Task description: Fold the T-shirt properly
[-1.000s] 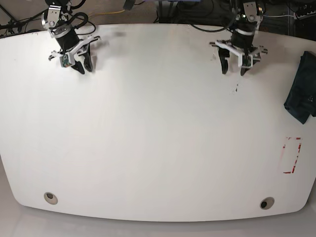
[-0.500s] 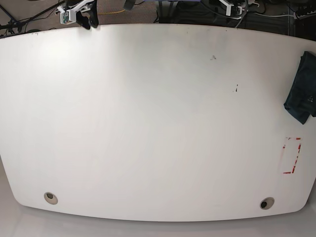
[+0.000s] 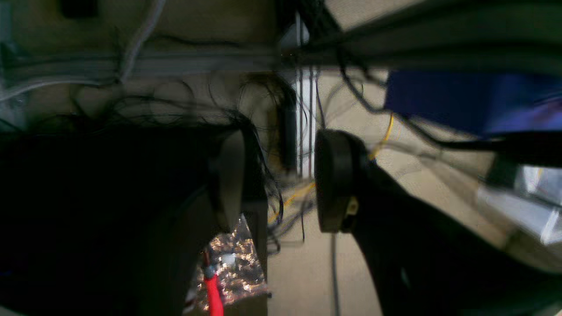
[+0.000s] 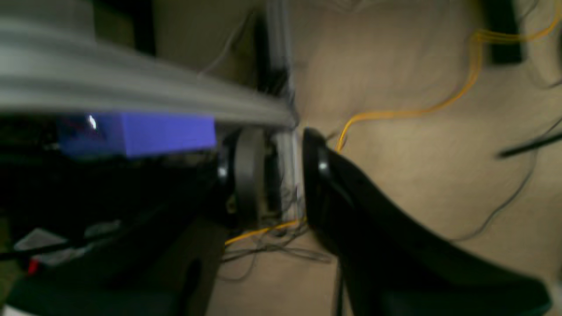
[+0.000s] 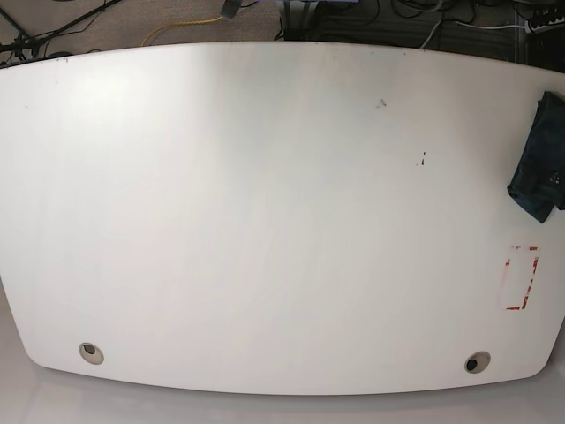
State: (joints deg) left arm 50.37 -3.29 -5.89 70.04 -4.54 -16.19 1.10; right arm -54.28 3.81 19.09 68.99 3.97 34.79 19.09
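White table (image 5: 265, 221) wide open; T-shirt (image 5: 540, 159) bunched at right edge

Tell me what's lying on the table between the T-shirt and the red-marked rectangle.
Nothing: base view shows bare white table between the T-shirt and the red-marked rectangle.

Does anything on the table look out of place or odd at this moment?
Yes. The T-shirt lies bunched at the table's right edge, partly cut off by the frame, not spread out for folding. Red tape marks sit below it.
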